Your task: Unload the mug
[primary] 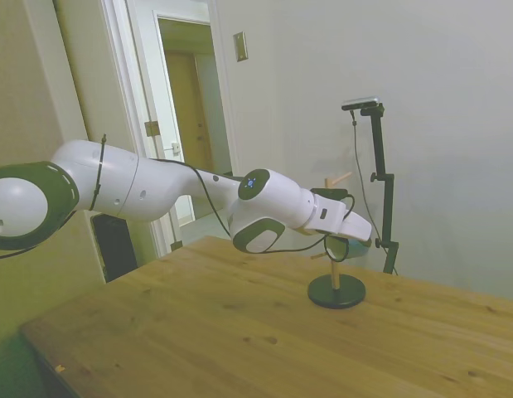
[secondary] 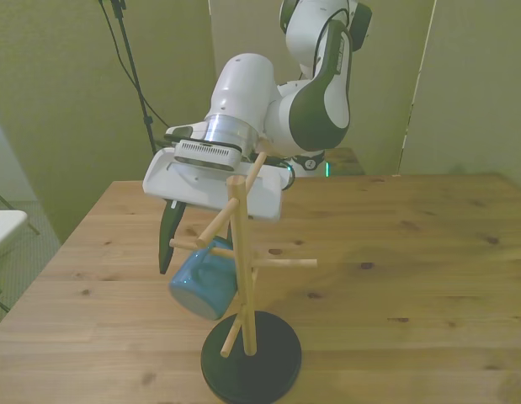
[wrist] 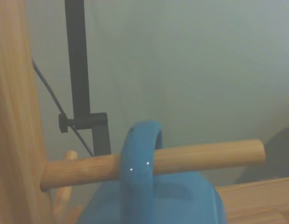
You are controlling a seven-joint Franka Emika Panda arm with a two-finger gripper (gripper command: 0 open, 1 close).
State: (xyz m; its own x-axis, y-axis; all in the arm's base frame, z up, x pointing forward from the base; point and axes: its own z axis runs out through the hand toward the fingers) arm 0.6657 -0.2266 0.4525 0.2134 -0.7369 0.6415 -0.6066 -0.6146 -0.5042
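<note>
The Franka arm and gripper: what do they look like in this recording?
The arm has glossy white rounded shells with dark grey joint sections; a small blue light glows on one joint, and a thin black cable runs along it. In the front view, a ribbed metallic ring joins the wrist to the flat white gripper body, from which a slim dark finger protrudes.

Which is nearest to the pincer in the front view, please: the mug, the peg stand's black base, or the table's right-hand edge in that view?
1. The mug, hanging on a peg just below the pincer.
2. The black base, lower, nearer the camera.
3. The table's right-hand edge, far across.
</note>
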